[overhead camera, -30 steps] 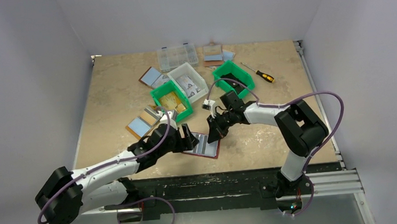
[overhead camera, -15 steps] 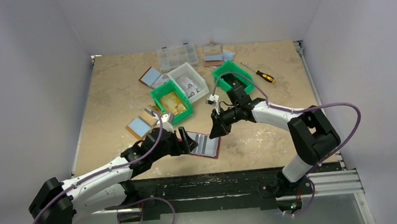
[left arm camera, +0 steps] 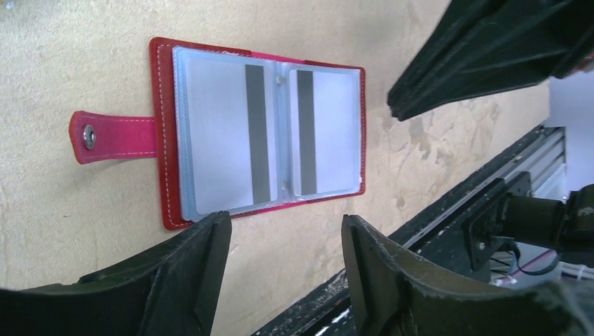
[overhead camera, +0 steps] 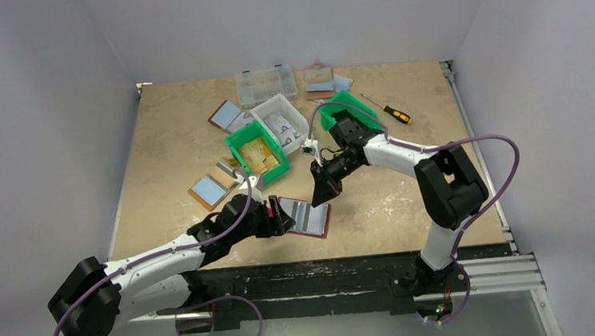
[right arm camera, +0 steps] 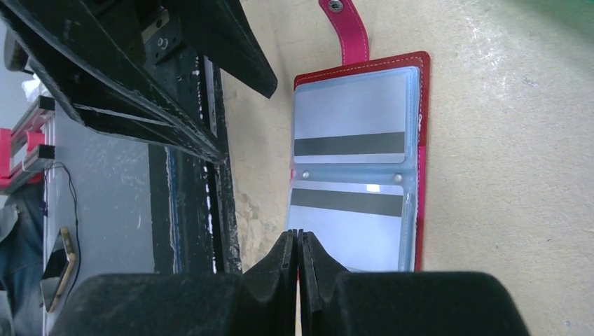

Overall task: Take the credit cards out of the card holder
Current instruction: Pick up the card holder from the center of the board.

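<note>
Red stitched rim frames the card holder (left arm camera: pixel 163 133), which lies open and flat on the tan table (overhead camera: pixel 164 146) at about six o'clock in the overhead view, close to the near edge. We see two pale grey credit cards (left arm camera: pixel 220 140), each with a dark stripe, tucked one per panel inside clear sleeves (left arm camera: pixel 183 140). The left gripper (left arm camera: pixel 286 220) sits at the holder's nine o'clock overhead, fingers spread wide and empty. The right gripper (right arm camera: pixel 298 234) hovers at its one o'clock, fingers pressed together, holding nothing. We judge the cards light, stiff and slick, hard to lift off flat, and the holder light enough to slide. Pinning the rim or the snap tab (left arm camera: pixel 115 135) and pinching a card's free edge looks best. We cannot tell which side the sleeves open.
</note>
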`<state>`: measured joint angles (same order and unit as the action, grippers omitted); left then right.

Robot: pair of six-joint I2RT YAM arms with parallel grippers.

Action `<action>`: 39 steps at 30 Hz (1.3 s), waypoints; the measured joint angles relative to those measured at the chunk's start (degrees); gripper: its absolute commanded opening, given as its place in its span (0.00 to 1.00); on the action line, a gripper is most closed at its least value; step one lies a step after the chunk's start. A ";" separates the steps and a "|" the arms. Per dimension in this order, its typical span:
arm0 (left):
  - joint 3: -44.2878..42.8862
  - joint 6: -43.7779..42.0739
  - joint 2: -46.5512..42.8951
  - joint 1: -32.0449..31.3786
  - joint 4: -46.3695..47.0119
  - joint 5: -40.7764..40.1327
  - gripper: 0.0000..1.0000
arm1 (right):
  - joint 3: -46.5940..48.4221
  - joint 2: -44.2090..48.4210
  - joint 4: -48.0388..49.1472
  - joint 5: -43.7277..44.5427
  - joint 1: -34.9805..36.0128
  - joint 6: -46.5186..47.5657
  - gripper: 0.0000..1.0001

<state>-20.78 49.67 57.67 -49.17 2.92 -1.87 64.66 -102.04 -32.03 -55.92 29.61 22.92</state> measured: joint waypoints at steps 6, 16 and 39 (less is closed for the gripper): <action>-0.31 -0.87 3.54 0.04 1.81 -1.49 0.63 | -1.14 2.45 -0.31 1.01 0.00 -1.40 0.09; -3.54 -1.55 7.82 1.11 3.63 -3.34 0.62 | -1.14 3.69 -0.98 0.92 0.00 -0.79 0.10; -7.08 -10.54 6.73 5.73 -3.67 -0.07 0.57 | 2.25 4.63 -28.63 1.99 -14.38 37.79 0.11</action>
<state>-27.86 39.13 64.40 -43.44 -0.75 -1.93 66.92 -97.41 -60.66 -53.93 15.22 60.71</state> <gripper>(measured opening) 0.592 0.104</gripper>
